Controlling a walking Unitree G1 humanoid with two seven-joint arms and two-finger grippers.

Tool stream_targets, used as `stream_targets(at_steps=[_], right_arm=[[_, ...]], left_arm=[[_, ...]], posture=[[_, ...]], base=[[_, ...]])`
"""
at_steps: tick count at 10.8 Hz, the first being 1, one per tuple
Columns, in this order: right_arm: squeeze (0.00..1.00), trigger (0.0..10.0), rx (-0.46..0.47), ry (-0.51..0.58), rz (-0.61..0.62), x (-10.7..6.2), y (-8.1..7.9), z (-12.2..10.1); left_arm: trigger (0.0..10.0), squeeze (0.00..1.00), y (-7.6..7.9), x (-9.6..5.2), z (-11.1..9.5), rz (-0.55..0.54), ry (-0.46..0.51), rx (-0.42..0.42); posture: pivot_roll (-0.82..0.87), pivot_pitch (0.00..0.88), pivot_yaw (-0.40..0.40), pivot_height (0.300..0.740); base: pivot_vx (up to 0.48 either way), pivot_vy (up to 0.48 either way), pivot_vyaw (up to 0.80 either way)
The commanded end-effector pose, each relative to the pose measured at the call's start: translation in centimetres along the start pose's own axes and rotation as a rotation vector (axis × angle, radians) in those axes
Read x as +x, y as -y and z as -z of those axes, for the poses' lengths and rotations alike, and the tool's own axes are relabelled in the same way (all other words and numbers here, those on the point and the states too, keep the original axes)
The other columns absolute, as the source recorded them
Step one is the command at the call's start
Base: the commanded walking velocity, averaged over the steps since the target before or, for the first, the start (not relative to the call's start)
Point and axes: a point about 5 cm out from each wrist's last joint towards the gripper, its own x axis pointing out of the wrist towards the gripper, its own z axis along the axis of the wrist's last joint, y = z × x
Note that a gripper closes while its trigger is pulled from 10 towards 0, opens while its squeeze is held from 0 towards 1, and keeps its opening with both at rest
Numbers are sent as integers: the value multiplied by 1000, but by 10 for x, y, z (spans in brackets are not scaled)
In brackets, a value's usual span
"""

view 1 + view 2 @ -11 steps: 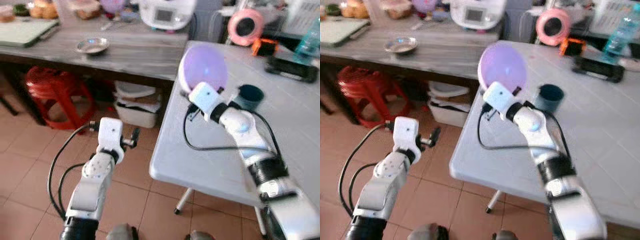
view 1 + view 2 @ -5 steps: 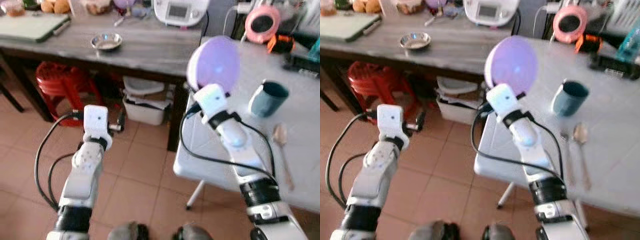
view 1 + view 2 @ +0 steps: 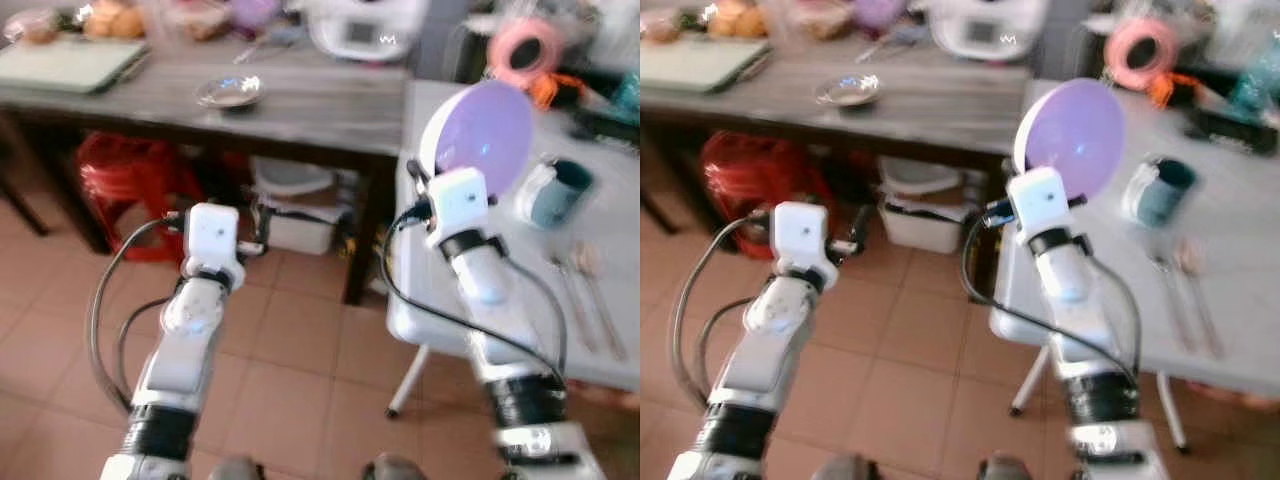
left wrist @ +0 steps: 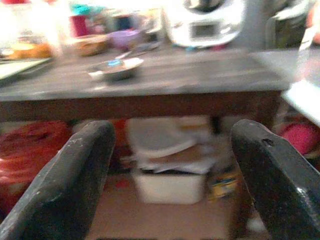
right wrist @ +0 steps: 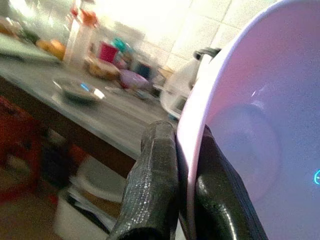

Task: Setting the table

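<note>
The right claw [image 3: 1052, 172] is clamped on the rim of a purple bowl [image 3: 1073, 140], held tipped on its side in the air over the white counter [image 3: 1230, 240] edge. A mug [image 3: 1159, 190] and what look like cutlery [image 3: 1185, 295] already lie there; the bowl is unplaced. The left claw [image 4: 170, 170] hangs apart, empty.

Lilac bowl [image 3: 477, 138] held on edge, rim pinched by right end effector [image 5: 186, 197] above white tabletop [image 3: 610, 300] corner. Teal mug [image 3: 556, 192] upright; spoon [image 3: 598, 300] flat just beside fork [image 3: 570, 300], blurred.
</note>
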Motion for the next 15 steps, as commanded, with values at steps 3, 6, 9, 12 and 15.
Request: stream_targets(at_steps=[3, 6, 9, 12, 15], right_arm=[[0, 10000, 31, -74, 137, -25, 18, 10], [0, 10000, 39, -112, 145, -40, 16, 15], [0, 10000, 56, -121, 146, -38, 13, 13], [0, 10000, 61, -114, 127, -34, 9, 10], [0, 10000, 64, -110, 106, -33, 6, 8]], left_arm=[[10000, 0, 4, 0, -1, 28, 23, -23], [10000, 0, 9, 1, -3, 63, 37, -14], [10000, 0, 11, 4, -6, 66, 46, -29], [10000, 0, 12, 3, -8, 72, 64, 6], [10000, 0, 18, 3, -9, 87, 71, -12]], posture=[[-56, 0, 12, 740], [-70, 0, 20, 740], [-71, 0, 25, 740], [-66, 0, 21, 740], [-73, 0, 25, 740]], base=[[0, 480, 0], [0, 439, 0], [247, 414, -154], [272, 394, 0], [416, 86, 0]])
